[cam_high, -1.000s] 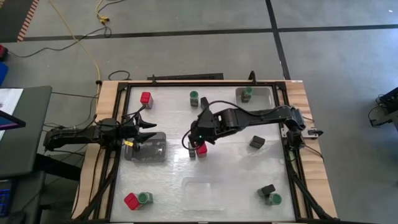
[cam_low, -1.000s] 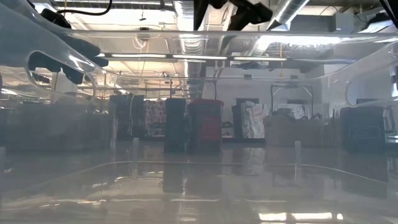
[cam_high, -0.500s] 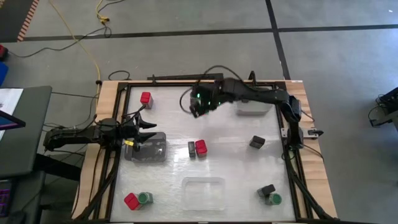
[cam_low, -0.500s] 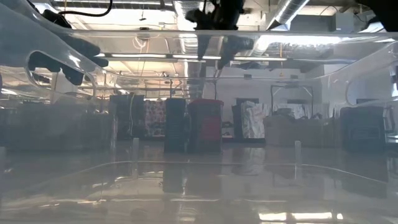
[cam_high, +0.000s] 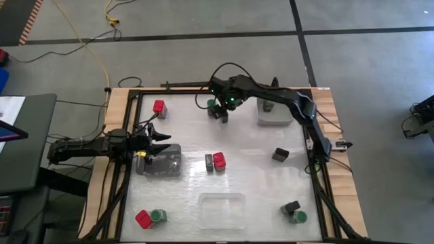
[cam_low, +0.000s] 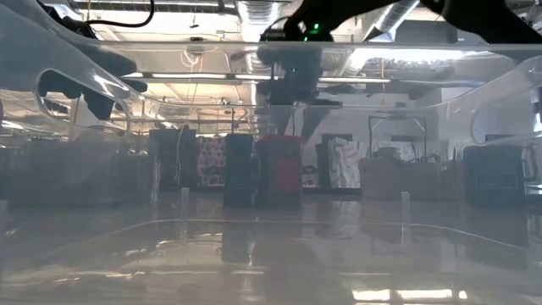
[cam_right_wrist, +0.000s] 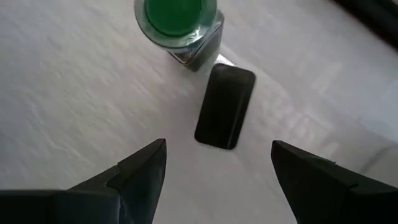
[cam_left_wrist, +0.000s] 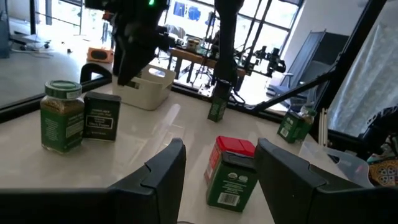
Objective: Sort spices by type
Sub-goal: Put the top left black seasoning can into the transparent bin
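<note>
Right wrist view: right hand [cam_right_wrist: 214,171] open, empty, fingers spread, hovering right above a black box [cam_right_wrist: 224,106] and green-lidded jar [cam_right_wrist: 177,25], jar top cut off. High view: arm hides part of the box. Left hand [cam_high: 161,141] over grey tray [cam_high: 169,166], fingers apart, empty; red-lidded container [cam_left_wrist: 231,172] just ahead.

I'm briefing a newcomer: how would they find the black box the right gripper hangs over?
Start at the table's far edge, near its middle, under the open right gripper. A green-lidded jar stands there; the black box beside it is flat-topped and rectangular.
</note>
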`<state>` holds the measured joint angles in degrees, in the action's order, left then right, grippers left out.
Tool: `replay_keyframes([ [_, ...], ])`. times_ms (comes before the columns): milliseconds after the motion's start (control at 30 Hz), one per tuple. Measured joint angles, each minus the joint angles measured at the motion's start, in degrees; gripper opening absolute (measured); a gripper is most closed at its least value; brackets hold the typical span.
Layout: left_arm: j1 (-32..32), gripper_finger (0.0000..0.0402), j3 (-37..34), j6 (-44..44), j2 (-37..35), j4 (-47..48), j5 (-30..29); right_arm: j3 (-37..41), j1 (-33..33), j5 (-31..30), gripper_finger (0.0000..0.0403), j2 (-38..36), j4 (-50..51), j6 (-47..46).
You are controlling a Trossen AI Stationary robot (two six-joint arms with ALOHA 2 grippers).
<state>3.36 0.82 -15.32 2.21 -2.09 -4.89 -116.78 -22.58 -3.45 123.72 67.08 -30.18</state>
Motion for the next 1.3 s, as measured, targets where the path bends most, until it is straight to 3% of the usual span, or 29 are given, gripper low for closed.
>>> replay_keyframes([
  [467, 0.02, 0.0183, -0.02, -1.02, 0.01, 0.01, 0.00, 0.05, -1.84, 2.24, 0.0309, 6.14, -4.56, 1.18],
  [600, -0.01, 0.0183, 0.00, -1.02, 0.01, 0.03, -0.02, -0.10, -1.89, 2.27, 0.0271, 5.89, -6.18, 0.74],
  [867, 0.01, 0.0183, -0.01, -1.02, 0.01, 0.03, -0.02, -0.06, -2.33, 6.45, 0.0150, 5.93, -3.46, 0.37],
  [1300, -0.01, 0.0183, -0.02, -1.02, 0.01, 0.05, -0.02, 0.03, 0.38, 6.48, 0.0150, 2.76, 0.30, 0.37],
])
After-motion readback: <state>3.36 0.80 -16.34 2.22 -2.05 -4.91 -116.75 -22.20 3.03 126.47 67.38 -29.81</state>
